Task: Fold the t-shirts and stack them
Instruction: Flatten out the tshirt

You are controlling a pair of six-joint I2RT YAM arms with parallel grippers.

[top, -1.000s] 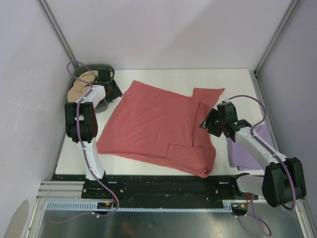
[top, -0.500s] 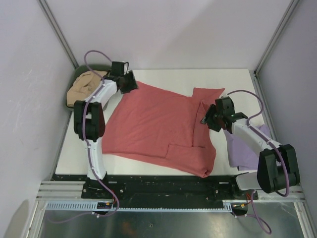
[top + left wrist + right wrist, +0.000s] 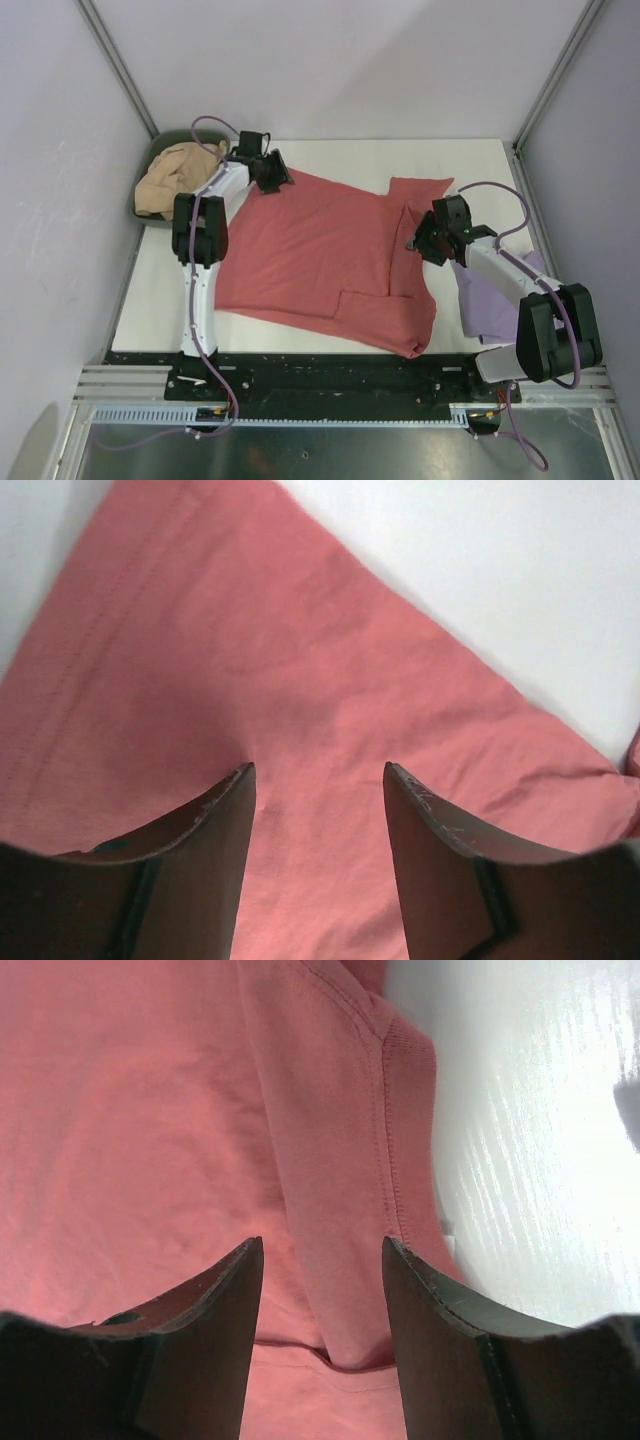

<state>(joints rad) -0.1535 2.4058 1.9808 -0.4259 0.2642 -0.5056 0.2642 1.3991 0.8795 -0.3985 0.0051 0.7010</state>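
Observation:
A large salmon-red t-shirt (image 3: pixel 320 250) lies spread on the white table (image 3: pixel 350 155), with its right side folded over into a strip. My left gripper (image 3: pixel 275 175) hovers open over the shirt's far left corner, with only red cloth (image 3: pixel 250 680) below the gap between its fingers (image 3: pixel 318 770). My right gripper (image 3: pixel 420 240) stands open over the folded right edge, and its jaws (image 3: pixel 322 1245) straddle the hemmed strip (image 3: pixel 350 1160) without closing on it. A pale lavender t-shirt (image 3: pixel 488 305) lies at the right, partly under the right arm. A tan t-shirt (image 3: pixel 170 180) is bunched up at the far left.
The tan shirt rests in a dark green bin (image 3: pixel 172 139) at the table's far left corner. Grey walls and metal posts close in the sides and back. Bare white table (image 3: pixel 520 1160) shows to the right of the red shirt's fold.
My left arm has swung from over the bin to the red shirt's far left corner. The right gripper has shifted slightly and stays over the folded edge.

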